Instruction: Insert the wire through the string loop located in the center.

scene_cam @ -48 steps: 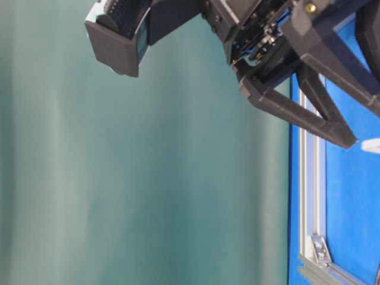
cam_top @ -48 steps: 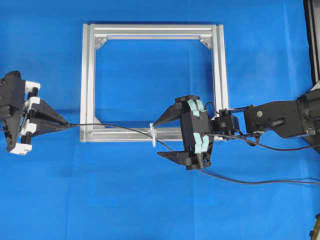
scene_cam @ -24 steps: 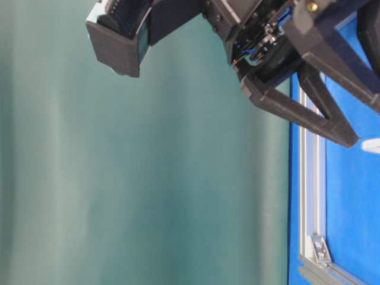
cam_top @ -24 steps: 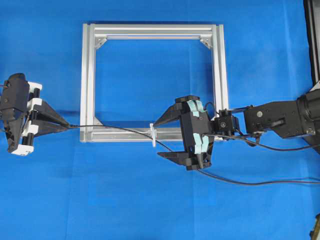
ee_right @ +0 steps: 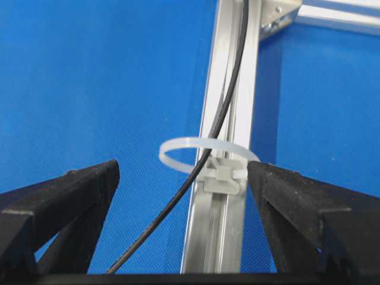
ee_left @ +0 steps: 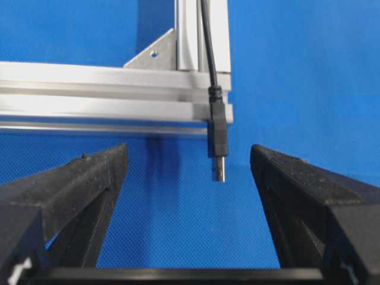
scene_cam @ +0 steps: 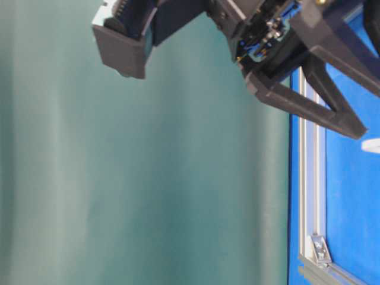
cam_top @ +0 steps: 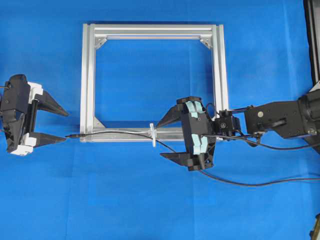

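Black wire [ee_right: 209, 142]: threaded through the white string loop [ee_right: 205, 148], lying free.
Left gripper [cam_top: 59, 125]: jaws apart, plug released.
Right gripper [cam_top: 164, 137]: wide open, empty, flanking the loop.

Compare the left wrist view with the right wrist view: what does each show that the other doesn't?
Left wrist only: the wire's metal-tipped plug lying free between the open left gripper's fingers, just past the frame's corner. Right wrist only: the string loop with the wire running through it, between the open right gripper's fingers. Both: the black wire, the aluminium frame and the blue cloth.
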